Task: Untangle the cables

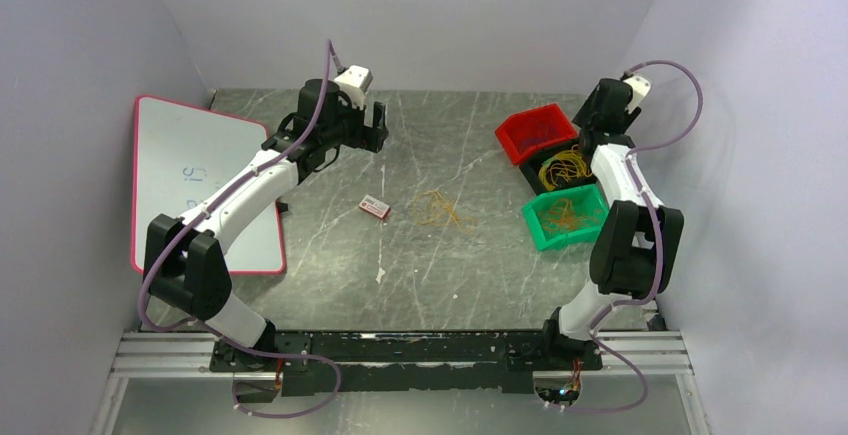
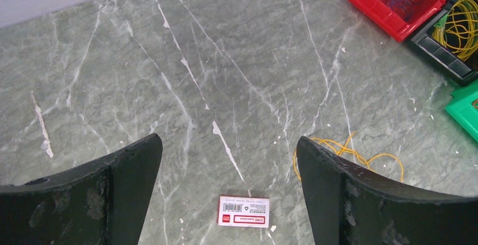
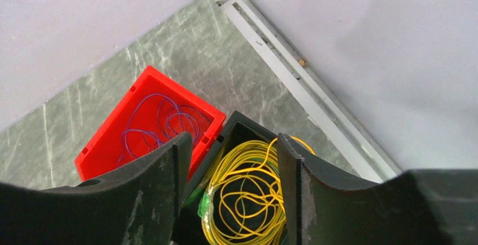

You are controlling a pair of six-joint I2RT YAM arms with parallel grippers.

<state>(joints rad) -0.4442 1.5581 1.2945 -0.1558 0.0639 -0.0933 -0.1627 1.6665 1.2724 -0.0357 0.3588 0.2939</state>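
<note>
Cables (image 1: 437, 209) loose on table (image 1: 450, 145)

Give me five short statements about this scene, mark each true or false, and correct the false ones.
1. A loose bunch of orange cable lies on the table, outside the bins. True.
2. The red bin holds yellow cable. False: it holds thin purple cable; the yellow coil is in the black bin.
3. The left gripper is shut on a cable. False: it is open and empty.
4. The right gripper hangs open above the black bin. True.
5. The red and white box lies in a bin. False: it lies on the table, left of the orange cable.
</note>
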